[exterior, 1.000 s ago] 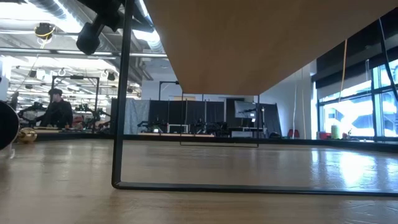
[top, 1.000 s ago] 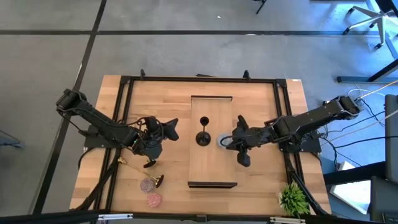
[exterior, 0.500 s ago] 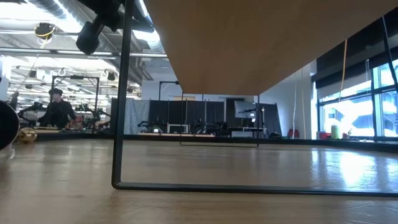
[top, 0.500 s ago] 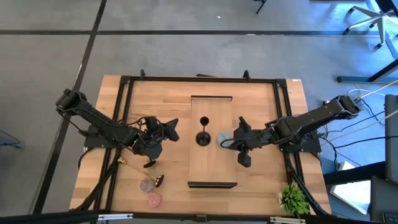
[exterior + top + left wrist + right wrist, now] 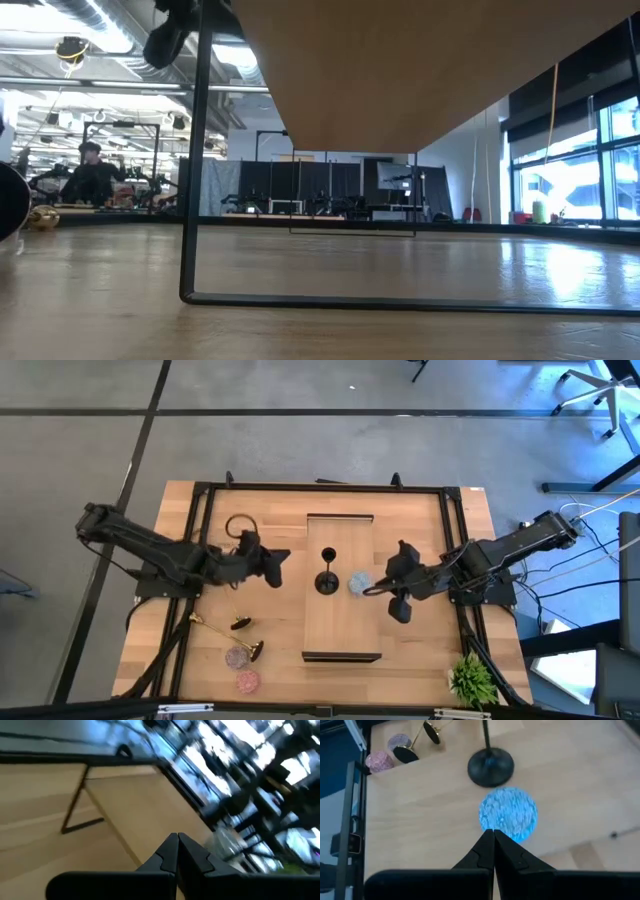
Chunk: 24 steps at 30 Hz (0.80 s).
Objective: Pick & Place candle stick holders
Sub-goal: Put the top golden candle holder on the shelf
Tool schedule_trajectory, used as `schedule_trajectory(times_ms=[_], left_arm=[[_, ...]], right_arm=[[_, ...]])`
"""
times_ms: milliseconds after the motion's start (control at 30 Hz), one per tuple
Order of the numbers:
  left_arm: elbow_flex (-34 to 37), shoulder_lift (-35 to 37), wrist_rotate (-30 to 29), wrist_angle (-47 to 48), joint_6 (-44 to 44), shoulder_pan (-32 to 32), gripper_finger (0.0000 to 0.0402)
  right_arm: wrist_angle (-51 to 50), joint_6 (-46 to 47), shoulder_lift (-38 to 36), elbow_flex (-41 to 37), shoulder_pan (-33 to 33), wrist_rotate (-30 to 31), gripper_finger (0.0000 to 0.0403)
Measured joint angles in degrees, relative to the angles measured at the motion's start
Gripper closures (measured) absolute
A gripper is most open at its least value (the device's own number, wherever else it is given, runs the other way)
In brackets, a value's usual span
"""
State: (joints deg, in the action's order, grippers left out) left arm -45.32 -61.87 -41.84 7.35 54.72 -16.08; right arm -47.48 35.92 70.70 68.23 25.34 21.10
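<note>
A light-blue speckled holder (image 5: 356,582) rests on the raised wooden board (image 5: 340,630), right of the upright black stemmed holder (image 5: 327,575). My right gripper (image 5: 372,590) is shut, its tips at the blue holder's right edge (image 5: 508,815). My left gripper (image 5: 283,560) is shut and empty, left of the board. Two gold holders (image 5: 240,623) (image 5: 257,650) lie on the table at the near left. A mauve holder (image 5: 236,657) and a pink holder (image 5: 247,681) sit beside them. My right gripper's shut fingertips (image 5: 492,836) stand at the light-blue holder's rim (image 5: 502,834), slanting down from the table's right. I cannot tell whether they touch it. The holder sits flat on the board.
The board stands on thin black metal legs (image 5: 190,200), with open space beneath it. A green leafy plant (image 5: 472,680) stands at the near right corner. A black frame (image 5: 320,487) runs round the table. A person shows far off in the room (image 5: 92,175).
My left gripper has turned nearly in place, still shut. My right gripper has drawn back toward the table's right edge, and the light-blue holder now shows whole on the board.
</note>
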Motion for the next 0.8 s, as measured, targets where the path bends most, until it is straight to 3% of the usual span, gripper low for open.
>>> schedule_trajectory(times_ms=[67,267,433,533,800], left_arm=[[0.0,2.4,4.4,1.8,-0.1,1.9,0.0400],[0.0,7.6,10.3,9.3,-0.3,5.9,0.0400],[0.0,9.5,23.3,17.9,-1.5,9.1,0.0400],[0.0,9.7,28.0,24.7,-2.0,9.6,0.0400],[0.0,8.9,34.7,52.9,15.9,9.7,0.0400]], right_arm=[[-2.3,4.5,0.0,0.0,0.0,-0.9,0.0399],[-11.8,19.5,0.0,0.0,0.7,-5.3,0.0398],[-23.1,32.9,0.0,0.0,2.4,-9.4,0.0395],[-26.8,40.0,0.0,0.0,3.3,-13.1,0.0394],[-24.7,51.5,0.3,0.0,4.4,-12.4,0.0393]])
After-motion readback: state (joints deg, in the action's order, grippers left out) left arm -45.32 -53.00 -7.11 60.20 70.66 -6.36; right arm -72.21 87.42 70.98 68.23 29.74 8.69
